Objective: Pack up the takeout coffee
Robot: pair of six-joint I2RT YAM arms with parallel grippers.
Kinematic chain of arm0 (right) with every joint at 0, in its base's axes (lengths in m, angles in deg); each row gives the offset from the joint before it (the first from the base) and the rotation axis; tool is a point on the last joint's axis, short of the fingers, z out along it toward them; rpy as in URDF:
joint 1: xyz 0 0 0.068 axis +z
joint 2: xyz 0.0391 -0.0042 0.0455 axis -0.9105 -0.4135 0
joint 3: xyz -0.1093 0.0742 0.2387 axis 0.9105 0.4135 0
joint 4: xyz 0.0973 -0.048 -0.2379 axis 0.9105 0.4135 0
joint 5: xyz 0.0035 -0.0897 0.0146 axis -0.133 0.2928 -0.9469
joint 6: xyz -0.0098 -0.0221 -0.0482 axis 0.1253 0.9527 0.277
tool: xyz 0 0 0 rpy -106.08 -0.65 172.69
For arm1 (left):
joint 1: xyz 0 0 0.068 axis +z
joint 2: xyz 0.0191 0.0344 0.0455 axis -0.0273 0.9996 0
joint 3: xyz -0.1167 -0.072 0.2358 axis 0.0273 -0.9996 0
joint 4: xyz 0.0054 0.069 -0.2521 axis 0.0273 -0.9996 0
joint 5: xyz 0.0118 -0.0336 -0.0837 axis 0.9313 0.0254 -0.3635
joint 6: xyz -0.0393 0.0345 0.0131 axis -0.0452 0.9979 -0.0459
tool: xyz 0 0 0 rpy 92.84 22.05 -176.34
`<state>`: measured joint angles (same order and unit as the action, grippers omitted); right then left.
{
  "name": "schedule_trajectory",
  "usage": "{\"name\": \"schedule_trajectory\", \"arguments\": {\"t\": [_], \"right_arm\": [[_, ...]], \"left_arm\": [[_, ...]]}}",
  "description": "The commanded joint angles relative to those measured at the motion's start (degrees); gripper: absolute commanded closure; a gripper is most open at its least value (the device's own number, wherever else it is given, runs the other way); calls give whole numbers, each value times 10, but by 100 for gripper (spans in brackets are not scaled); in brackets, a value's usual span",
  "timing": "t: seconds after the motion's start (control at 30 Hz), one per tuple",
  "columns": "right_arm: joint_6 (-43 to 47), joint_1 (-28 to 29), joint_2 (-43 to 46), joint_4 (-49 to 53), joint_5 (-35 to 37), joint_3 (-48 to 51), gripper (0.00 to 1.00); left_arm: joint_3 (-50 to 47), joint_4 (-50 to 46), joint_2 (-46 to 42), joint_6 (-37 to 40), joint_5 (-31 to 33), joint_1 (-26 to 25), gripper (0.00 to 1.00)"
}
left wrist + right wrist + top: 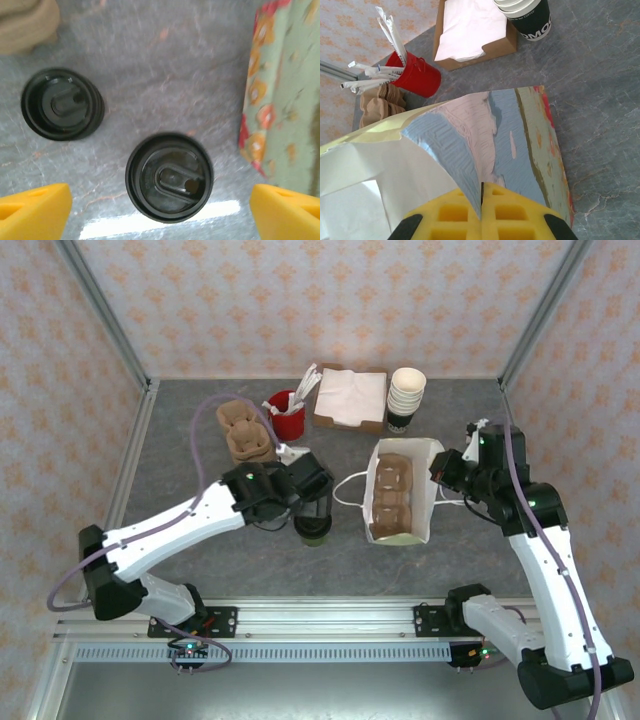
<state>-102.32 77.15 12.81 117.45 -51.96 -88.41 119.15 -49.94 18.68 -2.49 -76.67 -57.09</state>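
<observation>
Takeout coffee [169, 177]: round, glossy black plastic lid.

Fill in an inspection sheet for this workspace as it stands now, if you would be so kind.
Surface: grey table, no spills seen.
Job's things: takeout coffee lidded, on the table left of the paper bag; the bag is open with a cup carrier inside.
Clutter: loose black lid beside the coffee; red cup of wrapped straws, cardboard box of napkins, stack of paper cups, stack of cup carriers.
Grippers: left gripper open, fingers well above the coffee's lid, not touching; right gripper shut on the bag's rim.
Cables: purple cable loops beside the left arm.
Surroundings: patterned walls, metal frame posts.
</observation>
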Motion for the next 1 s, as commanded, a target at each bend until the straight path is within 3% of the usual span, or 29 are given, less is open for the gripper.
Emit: {"name": "schedule_trajectory", "arguments": {"t": [0.0, 0.6, 0.97], "right_arm": [[-11, 1, -5, 11, 6, -6, 100], [-15, 1, 0, 53, 45, -13, 100], [-11, 1, -7, 52, 49, -18, 100]], "left_arm": [[-4, -1, 10, -15, -11, -14, 0], [-55, 59, 68, -23, -63, -13, 3], [-51, 46, 82, -36, -42, -12, 15]]}}
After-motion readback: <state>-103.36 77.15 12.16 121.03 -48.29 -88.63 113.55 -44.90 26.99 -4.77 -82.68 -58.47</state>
